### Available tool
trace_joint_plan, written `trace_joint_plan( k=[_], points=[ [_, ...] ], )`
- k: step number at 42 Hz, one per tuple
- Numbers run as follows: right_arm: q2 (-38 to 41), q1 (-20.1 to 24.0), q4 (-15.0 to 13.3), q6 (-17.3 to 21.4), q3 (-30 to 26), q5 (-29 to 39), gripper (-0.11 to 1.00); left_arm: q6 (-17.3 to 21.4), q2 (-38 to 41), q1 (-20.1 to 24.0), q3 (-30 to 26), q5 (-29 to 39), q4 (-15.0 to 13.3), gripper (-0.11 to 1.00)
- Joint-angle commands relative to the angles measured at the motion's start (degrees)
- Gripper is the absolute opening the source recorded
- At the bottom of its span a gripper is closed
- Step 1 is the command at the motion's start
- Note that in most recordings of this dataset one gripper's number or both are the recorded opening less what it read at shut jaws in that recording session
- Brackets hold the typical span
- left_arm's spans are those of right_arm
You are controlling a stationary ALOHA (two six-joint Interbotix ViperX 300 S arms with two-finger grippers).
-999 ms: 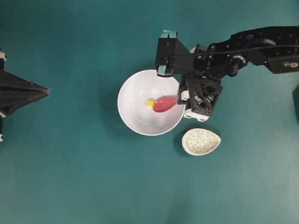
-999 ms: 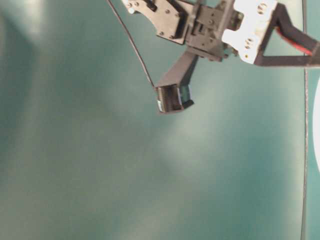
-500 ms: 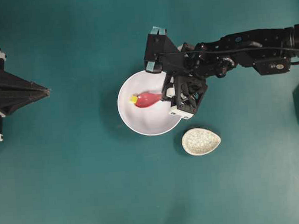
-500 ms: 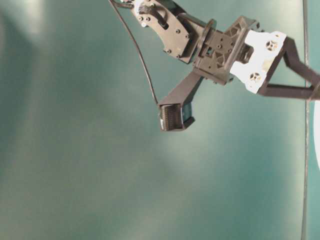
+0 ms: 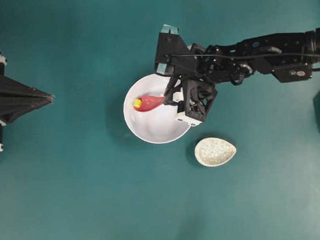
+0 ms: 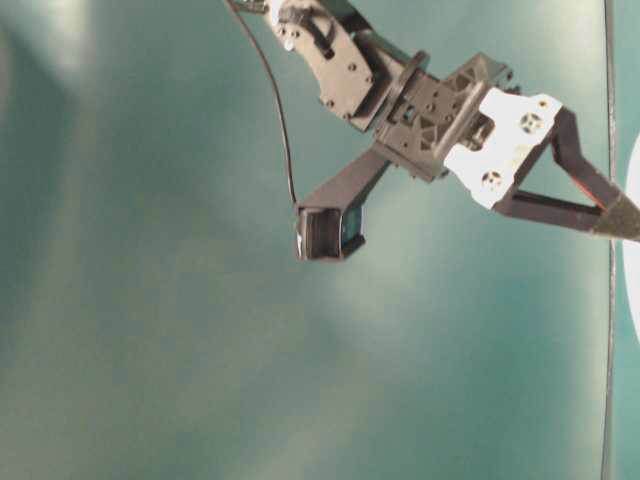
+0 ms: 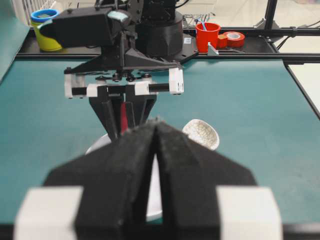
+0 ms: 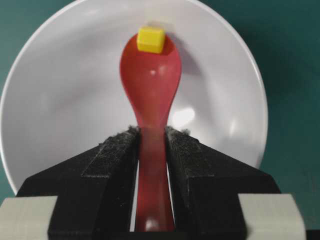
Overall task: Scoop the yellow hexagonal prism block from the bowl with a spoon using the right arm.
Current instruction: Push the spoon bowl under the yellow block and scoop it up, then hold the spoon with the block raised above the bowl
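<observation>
The white bowl sits mid-table. My right gripper is over its right rim, shut on the handle of the pink-red spoon. The scoop reaches left, up the bowl's left wall. The yellow block sits at the scoop's far tip. In the right wrist view the fingers clamp the spoon by its handle, with the block on the scoop's front edge against the bowl wall. My left gripper is shut and empty, far left of the bowl.
A speckled off-white spoon rest lies just right of the bowl's near side. In the left wrist view a red cup, tape rolls and a yellow container stand on the frame beyond the table.
My right gripper has pushed the spoon leftward across the bowl. The yellow block has moved with the scoop's tip from the bowl's middle to its left wall. The left arm has not moved.
</observation>
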Motion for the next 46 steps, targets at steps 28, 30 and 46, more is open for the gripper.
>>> trace_joint_plan(
  k=[28, 30, 46],
  points=[
    [-22.9, 6.9, 0.0, -0.1, 16.9, -22.1, 0.23, 0.0, 0.5, -0.1, -1.1, -0.7, 0.1, 0.0],
    [-24.9, 6.9, 0.0, -0.1, 18.1, -22.9, 0.23, 0.0, 0.5, -0.1, -1.1, -0.8, 0.1, 0.0],
    [-31.4, 6.8, -2.3, -1.0, 17.9, -22.7, 0.23, -0.1, 0.5, -0.1, -1.1, -1.8, 0.1, 0.0]
  ],
)
